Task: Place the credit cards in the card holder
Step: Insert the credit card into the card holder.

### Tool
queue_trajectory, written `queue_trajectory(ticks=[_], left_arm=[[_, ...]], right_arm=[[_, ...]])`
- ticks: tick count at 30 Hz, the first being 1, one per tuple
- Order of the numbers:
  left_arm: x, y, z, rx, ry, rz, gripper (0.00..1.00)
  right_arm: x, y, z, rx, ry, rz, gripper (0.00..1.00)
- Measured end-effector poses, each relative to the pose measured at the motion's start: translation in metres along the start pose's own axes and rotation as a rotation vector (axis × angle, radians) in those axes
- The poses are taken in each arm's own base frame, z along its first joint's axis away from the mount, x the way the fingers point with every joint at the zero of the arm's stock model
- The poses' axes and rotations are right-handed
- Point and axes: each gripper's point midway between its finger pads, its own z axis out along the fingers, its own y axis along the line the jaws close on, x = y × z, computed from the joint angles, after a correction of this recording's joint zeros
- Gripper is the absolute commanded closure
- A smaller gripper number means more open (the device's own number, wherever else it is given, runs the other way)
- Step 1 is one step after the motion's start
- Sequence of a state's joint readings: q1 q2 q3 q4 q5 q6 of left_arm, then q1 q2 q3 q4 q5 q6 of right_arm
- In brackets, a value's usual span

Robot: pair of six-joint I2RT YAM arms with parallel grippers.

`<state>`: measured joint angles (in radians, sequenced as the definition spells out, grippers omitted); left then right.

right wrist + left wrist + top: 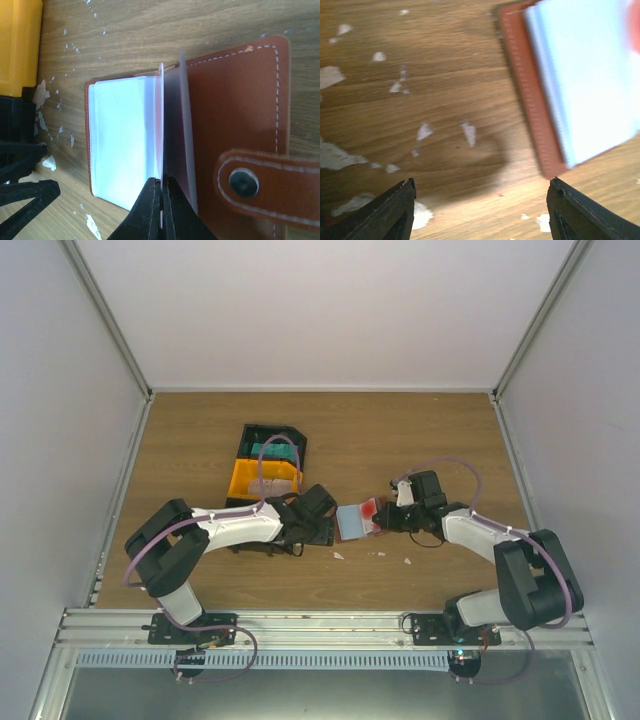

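The card holder (pixel 352 521) lies open on the table between the two arms, with its brown leather cover (pixel 235 115) and snap strap on one side and pale plastic pockets (pixel 122 140) on the other. My right gripper (pixel 161 181) is shut on one thin pocket leaf, which it holds upright and edge-on. A red patch shows in the open holder (pixel 532 100). My left gripper (pixel 482 184) hovers open over bare wood just left of the holder, with nothing between its fingers. Teal credit cards (pixel 272 449) sit in the black bin.
A black bin (pixel 290 437) and a yellow bin (pixel 262 480) stand behind the left arm, and the yellow one (pixel 17 45) is close to the holder. White flecks (pixel 425 131) dot the wood. Grey walls enclose the table on three sides.
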<state>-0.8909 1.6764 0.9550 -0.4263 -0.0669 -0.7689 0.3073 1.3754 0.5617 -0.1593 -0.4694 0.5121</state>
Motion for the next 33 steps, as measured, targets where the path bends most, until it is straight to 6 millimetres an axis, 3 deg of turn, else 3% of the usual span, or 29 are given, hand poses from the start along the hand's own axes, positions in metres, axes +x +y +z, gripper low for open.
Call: queue_trajectory(ticks=[2,9,20,33], left_arm=[[-0.001,-0.012,0.0,0.056,0.005,0.001,0.31],[-0.003,-0.024,0.01,0.098,0.019,0.006,0.43],[-0.003,-0.024,0.02,0.096,0.022,0.017,0.78],[-0.003,-0.021,0.021,0.082,0.024,0.015,0.81]], right_arm=[[0.003,0.001,0.003,-0.017,0.016,0.004,1.0],[0.011,0.007,0.008,-0.082,0.036,0.036,1.0],[0.016,0.013,0.021,-0.147,0.052,0.113,1.0],[0.018,0.024,0.032,-0.214,0.061,0.124,1.0]])
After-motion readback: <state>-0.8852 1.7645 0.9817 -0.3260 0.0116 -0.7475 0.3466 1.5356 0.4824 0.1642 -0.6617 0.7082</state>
